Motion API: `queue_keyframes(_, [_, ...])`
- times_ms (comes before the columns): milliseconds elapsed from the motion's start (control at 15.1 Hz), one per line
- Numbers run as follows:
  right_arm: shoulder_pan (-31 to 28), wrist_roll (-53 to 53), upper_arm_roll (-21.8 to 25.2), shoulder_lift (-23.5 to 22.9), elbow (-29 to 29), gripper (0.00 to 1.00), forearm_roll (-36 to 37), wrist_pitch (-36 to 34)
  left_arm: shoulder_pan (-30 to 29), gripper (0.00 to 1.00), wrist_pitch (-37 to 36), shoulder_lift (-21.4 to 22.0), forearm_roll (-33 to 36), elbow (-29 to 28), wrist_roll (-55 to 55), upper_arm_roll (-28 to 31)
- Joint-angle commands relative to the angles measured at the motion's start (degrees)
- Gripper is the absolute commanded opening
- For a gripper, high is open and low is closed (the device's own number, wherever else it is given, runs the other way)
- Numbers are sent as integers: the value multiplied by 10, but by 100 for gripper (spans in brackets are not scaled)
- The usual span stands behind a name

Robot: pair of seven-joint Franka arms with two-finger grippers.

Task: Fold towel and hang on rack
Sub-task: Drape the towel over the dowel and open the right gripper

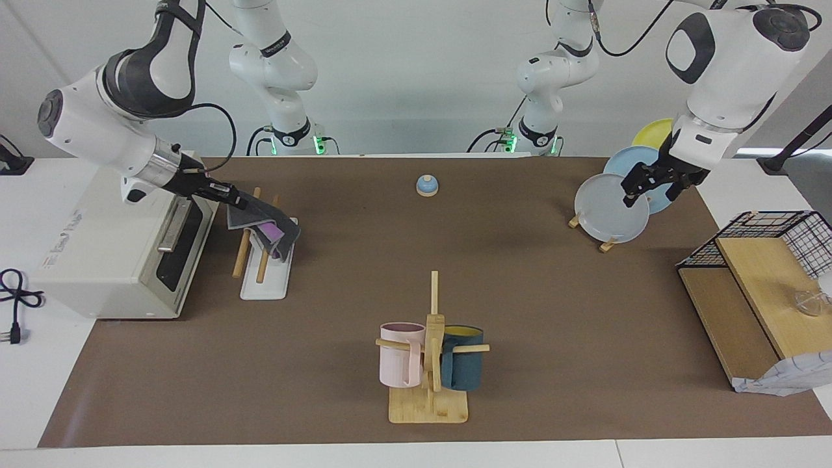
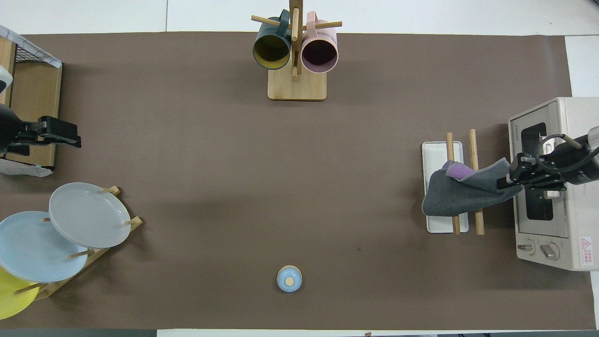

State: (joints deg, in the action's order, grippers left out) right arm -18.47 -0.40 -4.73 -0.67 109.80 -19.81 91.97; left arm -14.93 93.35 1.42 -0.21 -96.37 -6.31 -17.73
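So we're at the hanging step: right tool [image 1: 235, 200] pinches the folded purple-and-grey cloth towel [image 1: 265, 223] draped across the two-rod wooden rack [image 1: 263, 281]. Next, I'd guess: let go. Left tool [image 1: 656, 182] waits beside the plates, jaws wide.

Toaster oven [image 2: 552, 187]: small brand word on front top edge, by door, looks like "TOSHIBA", letters barely legible. Red-and-white warning sticker with triangle sign on oven top near knobs; wording too small to read. Printing on oven top in facing view, unreadable. No other legible text, numbers.
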Motion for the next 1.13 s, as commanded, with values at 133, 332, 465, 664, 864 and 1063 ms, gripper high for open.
queue_keyframes(133, [-28,-57,-8,16,25,0,41,16,129,100,-41,19,12,-8,11,131])
queue_keyframes(332, [-34,-95,-7,30,66,0,47,58,176,100,-27,2,10,19,20,182])
queue_keyframes(465, [-37,-105,-8,40,93,0,75,89,185,100,-33,-7,9,47,48,184])
queue_keyframes(664, [-39,-129,-8,43,117,0,79,124,196,100,-35,-4,9,43,50,183])
queue_keyframes(864, [-38,-134,-8,42,126,0,86,145,195,100,-35,-1,9,38,50,183])
queue_keyframes(1063, [-32,-141,-8,43,135,0,94,164,189,100,-34,1,9,36,49,182])
